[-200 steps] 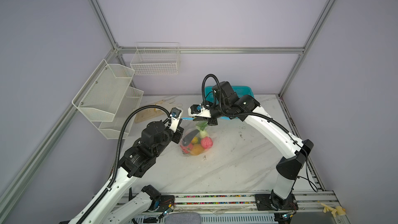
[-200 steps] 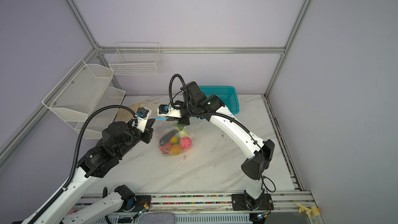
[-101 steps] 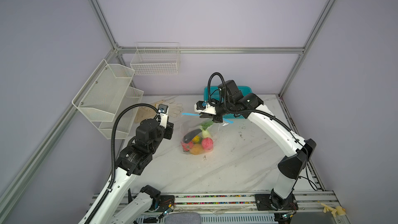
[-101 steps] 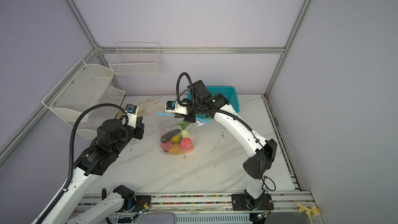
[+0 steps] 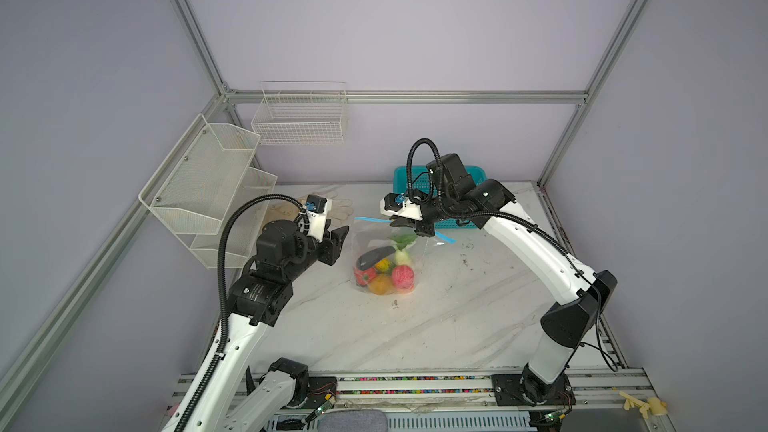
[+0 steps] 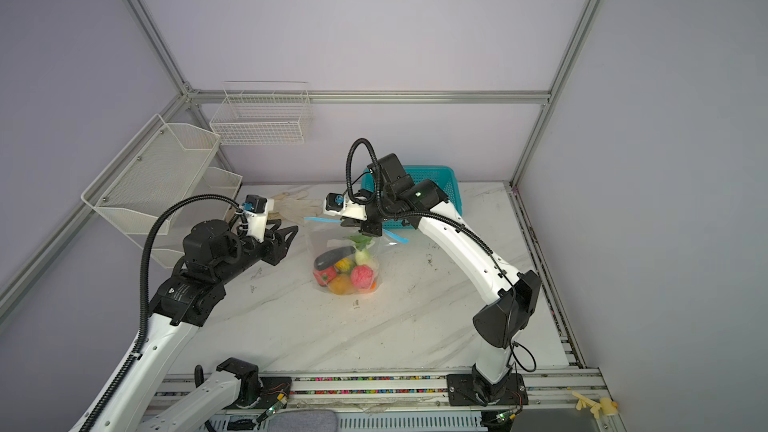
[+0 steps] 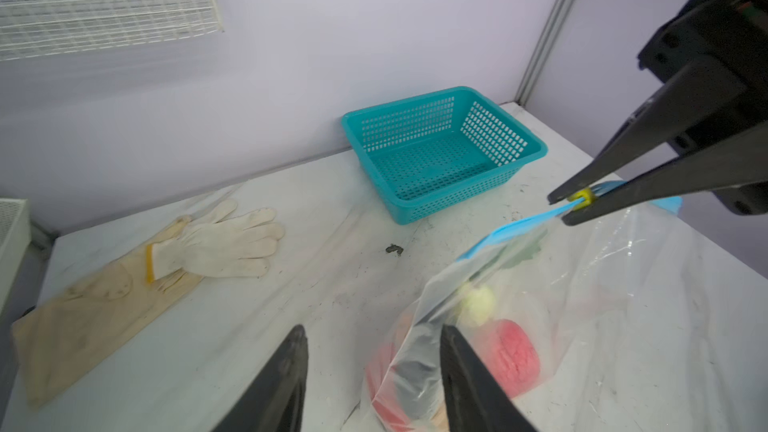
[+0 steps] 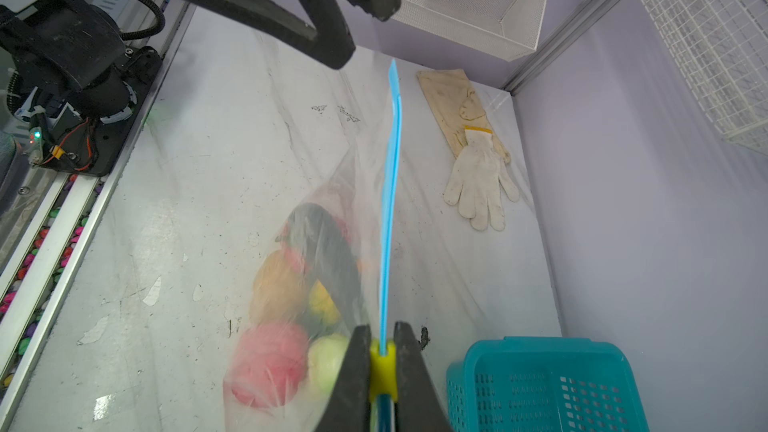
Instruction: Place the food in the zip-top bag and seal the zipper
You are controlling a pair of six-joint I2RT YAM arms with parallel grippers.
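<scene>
Hanging by its mouth at mid-table, the zip-top bag (image 5: 368, 243) holds the food (image 5: 386, 274), dark eggplant, red, yellow, orange, pink, white and green pieces, heaped at its bottom on the marble table (image 5: 374, 338). The right gripper (image 8: 382, 330) is clamped on the yellow slider tab (image 8: 383, 371) of the light blue zipper (image 8: 392, 184). The left gripper (image 7: 372, 330) hovers just beside the zipper's free end, jaws apart and grasping nothing. Bare tabletop lies in front of the bag. Behind it stands a teal basket (image 7: 494, 139), and toward the back-left corner a white glove (image 7: 224, 243) lies on a tan glove (image 7: 83, 317).
</scene>
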